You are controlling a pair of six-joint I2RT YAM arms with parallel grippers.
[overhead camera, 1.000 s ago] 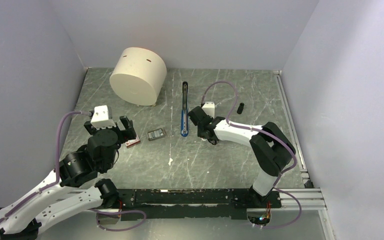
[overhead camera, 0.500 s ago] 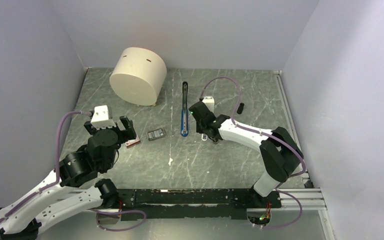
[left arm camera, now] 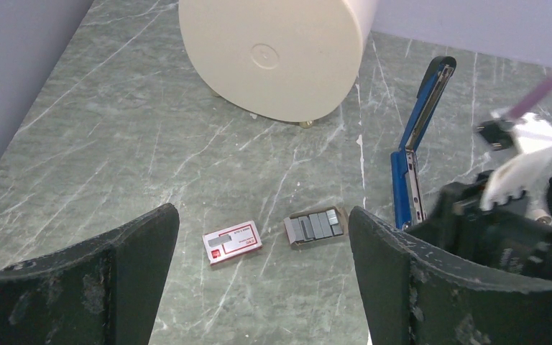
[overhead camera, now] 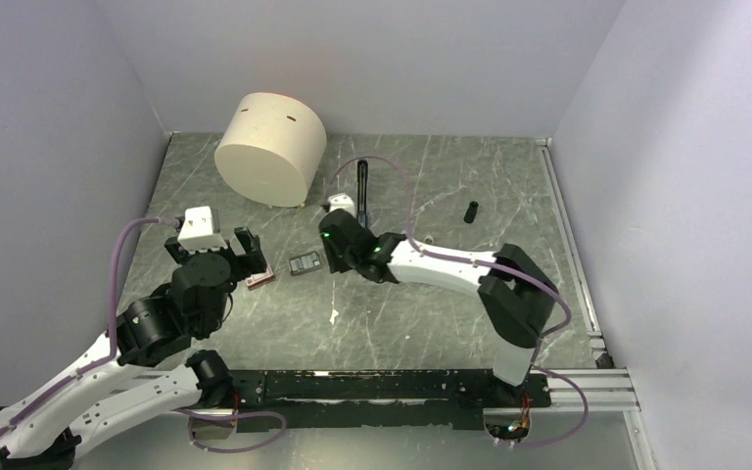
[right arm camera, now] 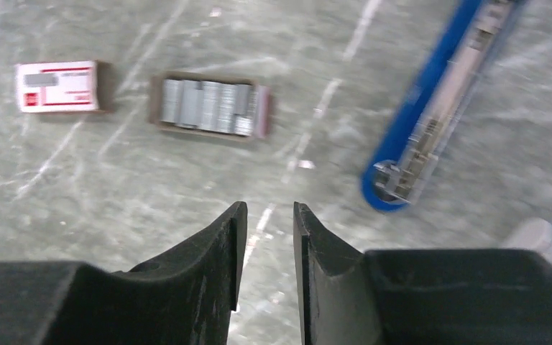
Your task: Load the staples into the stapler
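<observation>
Right end effector (right arm camera: 266, 213) hovers just short of the staples (right arm camera: 208, 106), jaws barely apart and empty; the stapler (right arm camera: 438, 93) lies open beside them. Left end effector (left arm camera: 262, 219) gapes wide, empty. Danger: that narrow gap could shove the strips instead of gripping.

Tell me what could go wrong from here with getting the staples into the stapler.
The right hand has its fingers barely apart; it may shove the staples instead of straddling them.
The strips lie side by side in an open box, so a pinch may scatter them.
The opened stapler lies unheld; loading could push it aside.
</observation>
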